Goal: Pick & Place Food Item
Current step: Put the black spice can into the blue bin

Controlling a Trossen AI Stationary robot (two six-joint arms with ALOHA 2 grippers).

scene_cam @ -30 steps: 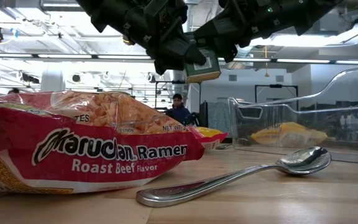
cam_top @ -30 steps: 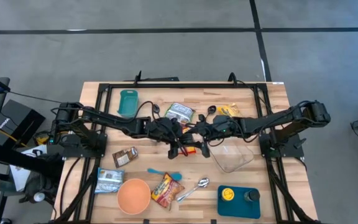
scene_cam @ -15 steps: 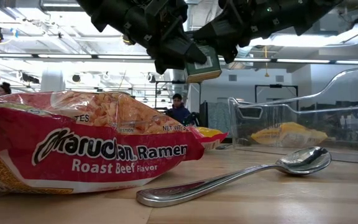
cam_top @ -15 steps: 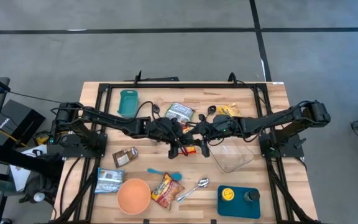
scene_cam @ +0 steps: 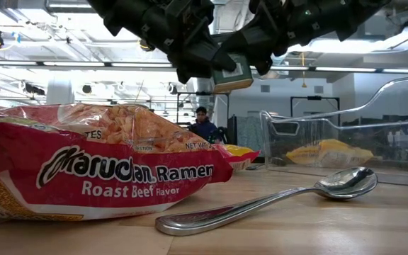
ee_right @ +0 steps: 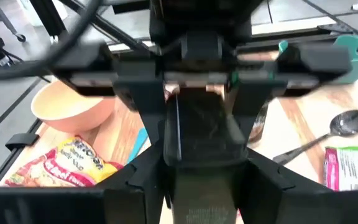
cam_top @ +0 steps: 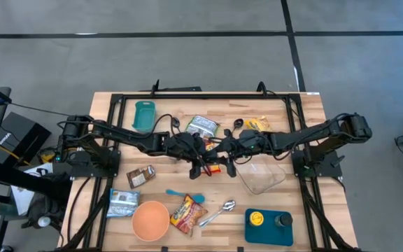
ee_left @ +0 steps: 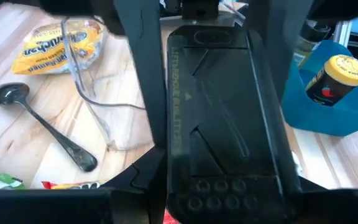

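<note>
The dark food packet (ee_left: 225, 118) hangs above the table's middle, its long axis running lengthwise between the two grippers. The left gripper (cam_top: 200, 165) is clamped on one end of the packet. The right gripper (cam_top: 224, 162), meeting it from the other side, grips the opposite end.

Dark packet (ee_left: 222, 118) held between both pincers: its lettering is too faint to read, and its lower end is cut off by the right wrist view's edge. From above, the arms hide it entirely at the worktop's centre. Ramen pack (scene_cam: 91, 166): left end cropped in the low view.
</note>
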